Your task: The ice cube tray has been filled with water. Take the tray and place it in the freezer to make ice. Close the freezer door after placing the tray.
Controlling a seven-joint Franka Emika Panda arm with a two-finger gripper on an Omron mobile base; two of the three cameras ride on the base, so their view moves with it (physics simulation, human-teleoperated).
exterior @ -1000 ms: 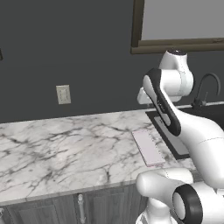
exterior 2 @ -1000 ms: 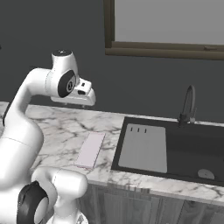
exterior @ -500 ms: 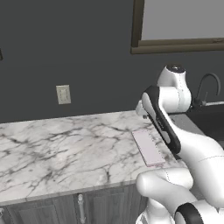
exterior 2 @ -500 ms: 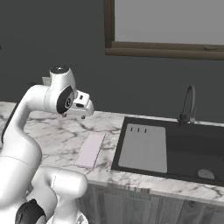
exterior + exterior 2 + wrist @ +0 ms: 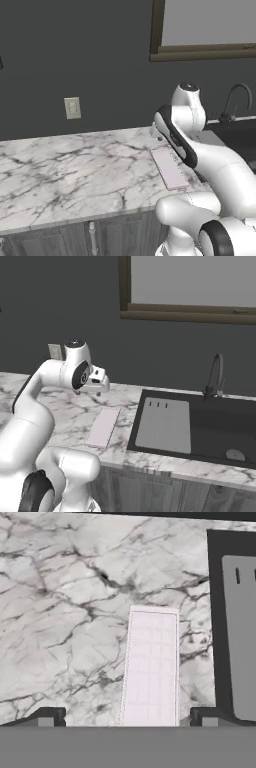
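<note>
The ice cube tray (image 5: pixel 170 169) (image 5: pixel 103 427) (image 5: pixel 151 667), pale pinkish-white, long and flat, lies on the marble counter just left of the sink. My gripper (image 5: pixel 98 391) (image 5: pixel 127 718) hovers above the tray's far end and points down at it. Its dark fingertips (image 5: pixel 50 717) stand wide apart in the hand view, one on each side of the tray's width, with nothing held between them. The gripper is open and apart from the tray. The freezer and its door are out of view.
A black sink (image 5: pixel 220 426) with a dark grey mat (image 5: pixel 165 425) (image 5: pixel 242 637) and a curved faucet (image 5: pixel 215 376) lies right of the tray. The marble counter (image 5: pixel 75 165) stretches to the left. A wall outlet (image 5: pixel 72 107) and a window (image 5: pixel 205 25) are behind.
The arm has folded downward, bringing the hand lower toward the counter over the tray. The jaws have widened a little. The tray has not moved.
</note>
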